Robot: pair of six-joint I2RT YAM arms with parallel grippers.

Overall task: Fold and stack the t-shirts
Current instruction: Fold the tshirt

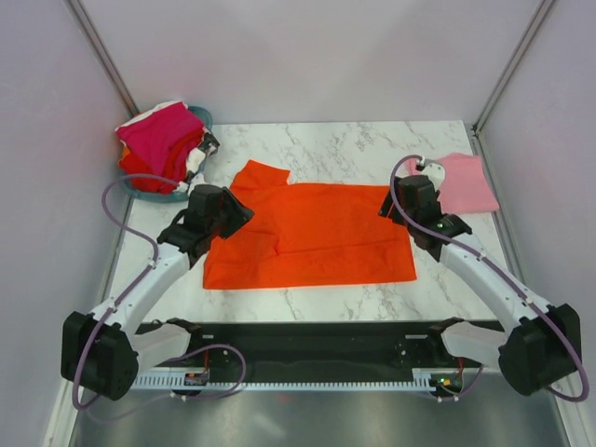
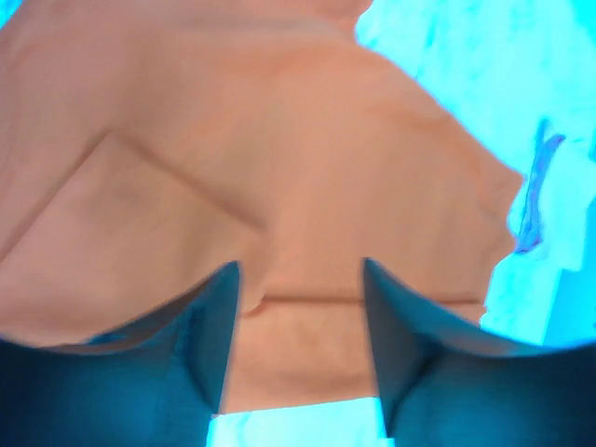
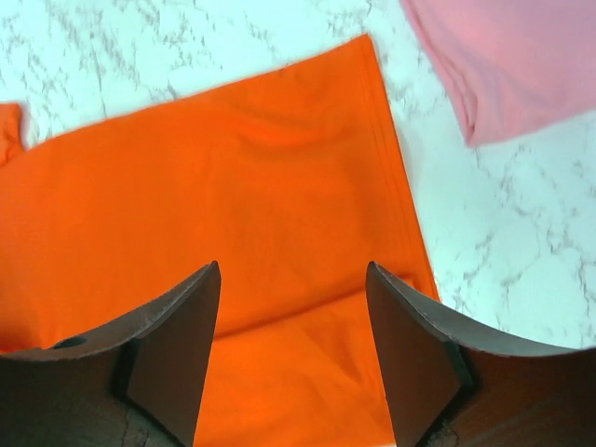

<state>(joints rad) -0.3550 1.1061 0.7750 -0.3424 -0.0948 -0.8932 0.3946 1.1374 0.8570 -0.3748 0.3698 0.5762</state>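
Note:
A bright orange-red t-shirt (image 1: 317,233) lies in the middle of the marble table, its near side folded over and one sleeve pointing to the back left. My left gripper (image 1: 240,212) hovers over the shirt's left edge, open, with only cloth (image 2: 279,140) showing below between its fingers (image 2: 300,264). My right gripper (image 1: 391,205) hangs over the shirt's right edge, open and holding nothing (image 3: 292,266), above the orange cloth (image 3: 205,186). A folded light pink t-shirt (image 1: 467,182) lies at the back right, also in the right wrist view (image 3: 503,65).
A teal basket (image 1: 149,195) at the back left holds a heap of magenta, red and white shirts (image 1: 163,140). White walls close in the table on three sides. A black rail (image 1: 307,349) with the arm bases runs along the near edge.

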